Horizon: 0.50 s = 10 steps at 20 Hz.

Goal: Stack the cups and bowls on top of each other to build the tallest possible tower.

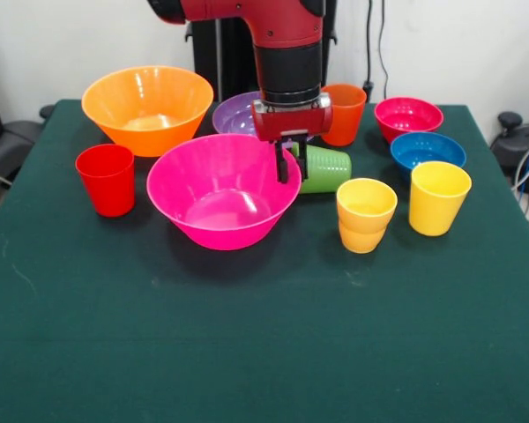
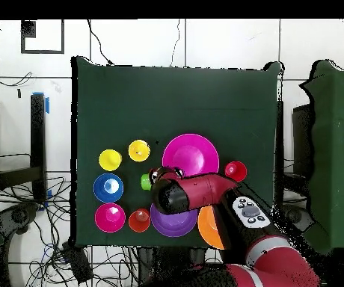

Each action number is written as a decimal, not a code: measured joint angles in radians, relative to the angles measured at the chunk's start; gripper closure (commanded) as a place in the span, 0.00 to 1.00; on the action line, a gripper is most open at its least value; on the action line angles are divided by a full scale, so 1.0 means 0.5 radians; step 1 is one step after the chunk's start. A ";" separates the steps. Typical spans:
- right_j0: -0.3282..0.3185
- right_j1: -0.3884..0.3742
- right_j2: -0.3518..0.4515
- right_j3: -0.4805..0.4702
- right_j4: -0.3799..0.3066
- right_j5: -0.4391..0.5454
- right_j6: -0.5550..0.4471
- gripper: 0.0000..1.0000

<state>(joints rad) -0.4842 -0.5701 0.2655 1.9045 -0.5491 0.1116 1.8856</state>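
Currently: green cup (image 1: pixel 325 169) lies tipped on the worktop (image 1: pixel 247 352) between hot pink bowl (image 1: pixel 223 189) and yellow cups, long axis sideways; pincer (image 1: pixel 291 164), slightly parted, grasping nothing, hangs just beside its mouth.

Robotics lab: red robot arm (image 1: pixel 282 44) on pedestal, green-cloth table (image 1: pixel 247 335), loose cables (image 2: pixel 25 213) over white tiled floor (image 2: pixel 227 45).

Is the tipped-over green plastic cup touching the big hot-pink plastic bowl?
Cannot tell. In the front view the green plastic cup lies right behind the hot-pink plastic bowl's rim, but the gripper covers the meeting point. The overhead view does not resolve it either.
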 measured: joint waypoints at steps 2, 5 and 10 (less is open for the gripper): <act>0.010 -0.008 -0.009 0.000 0.000 0.000 0.000 1.00; 0.026 -0.014 -0.022 0.000 0.000 0.000 0.000 1.00; 0.032 -0.020 -0.024 0.000 0.000 0.000 0.000 1.00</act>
<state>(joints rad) -0.4680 -0.5802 0.2535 1.9046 -0.5493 0.1118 1.8856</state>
